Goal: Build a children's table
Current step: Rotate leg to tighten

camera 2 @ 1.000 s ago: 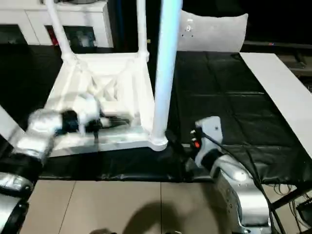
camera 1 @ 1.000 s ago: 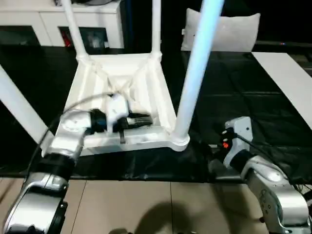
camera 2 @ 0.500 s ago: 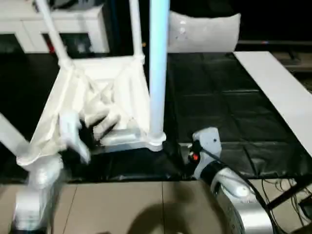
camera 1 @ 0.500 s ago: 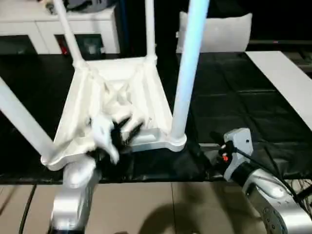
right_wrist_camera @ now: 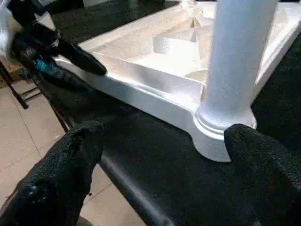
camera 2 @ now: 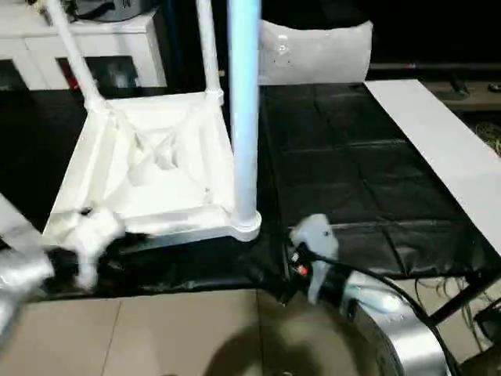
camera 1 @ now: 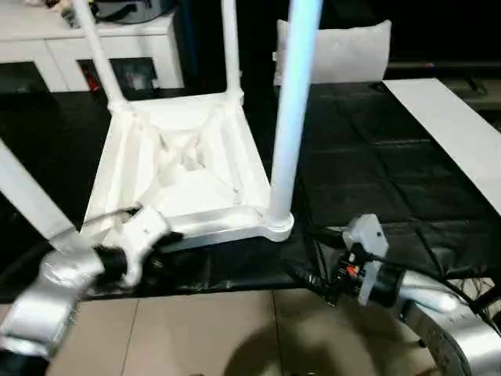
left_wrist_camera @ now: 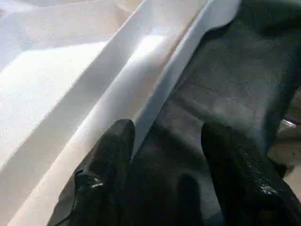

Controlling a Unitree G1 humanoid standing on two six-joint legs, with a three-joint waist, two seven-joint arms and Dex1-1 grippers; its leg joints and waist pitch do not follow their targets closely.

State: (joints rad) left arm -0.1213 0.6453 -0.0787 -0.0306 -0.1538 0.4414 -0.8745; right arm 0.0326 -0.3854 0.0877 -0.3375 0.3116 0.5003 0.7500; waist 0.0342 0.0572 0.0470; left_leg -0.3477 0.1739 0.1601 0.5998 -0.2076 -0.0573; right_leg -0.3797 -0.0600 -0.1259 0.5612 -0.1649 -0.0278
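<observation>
Left gripper (camera 1: 156,254) has withdrawn from the ribbed underside to the near edge, jaws parted, empty. Children's table (camera 1: 184,168) inverted on black bench, apparently four legs seated (far-left socket blurred). Right gripper (right_wrist_camera: 164,165) gapes beside near-right leg (camera 1: 288,117). Next: turn upright.

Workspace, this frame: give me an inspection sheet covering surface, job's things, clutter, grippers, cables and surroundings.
Surface: black covering over the work table, wrinkled; tiled floor in front.
Job's things: children's table lies upside down, ribbed underside up; four legs stand in its corner sockets, the near right leg upright.
Clutter: flat white board on the covering at the right.
Grippers: left gripper open at the table's near edge, holding nothing; right gripper open wide, facing the near right leg's base, holding nothing.
Cables: black cable at the right wrist; more cables on the floor at the right.
Surroundings: white cabinet and a white cushion behind.
</observation>
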